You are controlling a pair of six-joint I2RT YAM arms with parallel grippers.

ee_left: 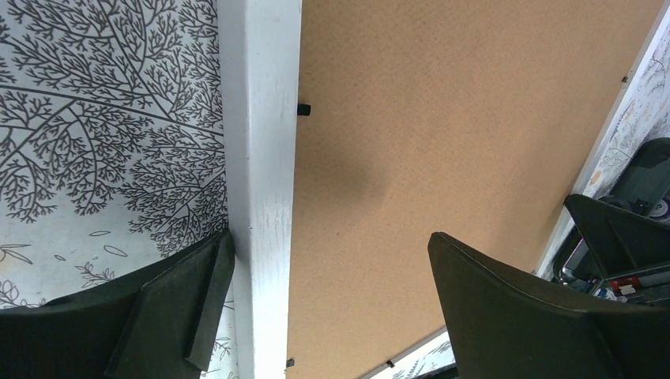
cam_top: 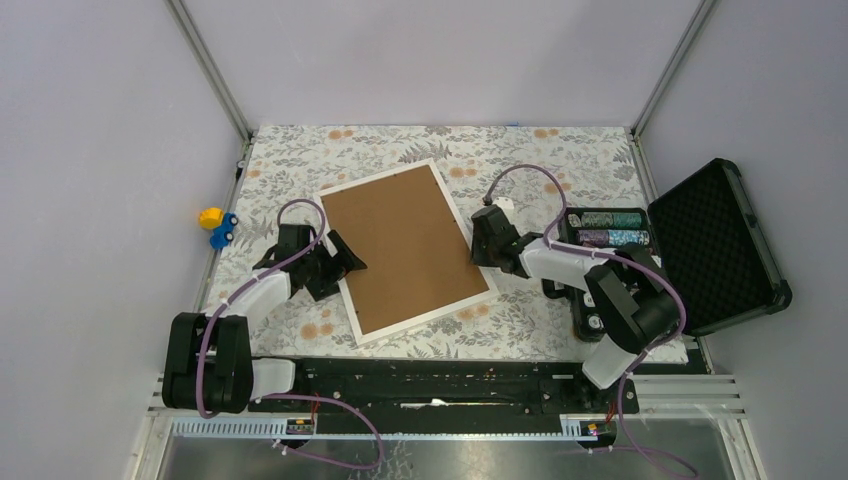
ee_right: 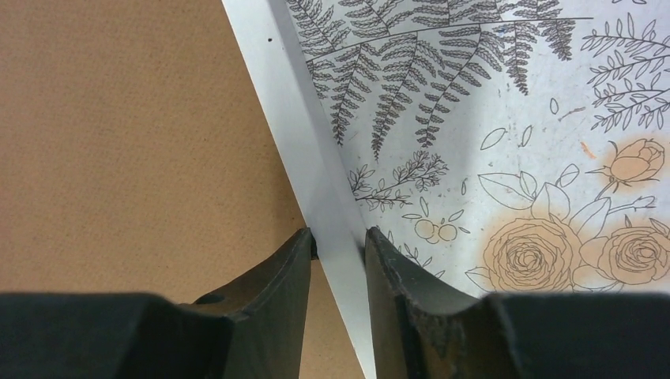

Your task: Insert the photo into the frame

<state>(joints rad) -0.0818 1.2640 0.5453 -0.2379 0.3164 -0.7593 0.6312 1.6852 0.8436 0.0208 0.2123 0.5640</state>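
Observation:
The white frame [cam_top: 375, 177] lies flat and slanted in the middle of the table, with a brown backing board [cam_top: 405, 245] filling its opening. The photo is hidden. My left gripper [cam_top: 335, 265] is open at the frame's left edge. In the left wrist view it [ee_left: 330, 237] straddles the white rail [ee_left: 261, 158], one finger on the cloth and the other over the board [ee_left: 442, 118]. My right gripper [cam_top: 478, 248] is at the frame's right edge. In the right wrist view it [ee_right: 338, 233] is partly open around the white rail [ee_right: 292, 118], one finger on each side.
An open black case [cam_top: 715, 245] sits at the right with patterned rolls [cam_top: 610, 228] inside it, close behind my right arm. A yellow and blue toy [cam_top: 215, 225] lies at the table's left edge. A floral cloth [cam_top: 560, 160] covers the table.

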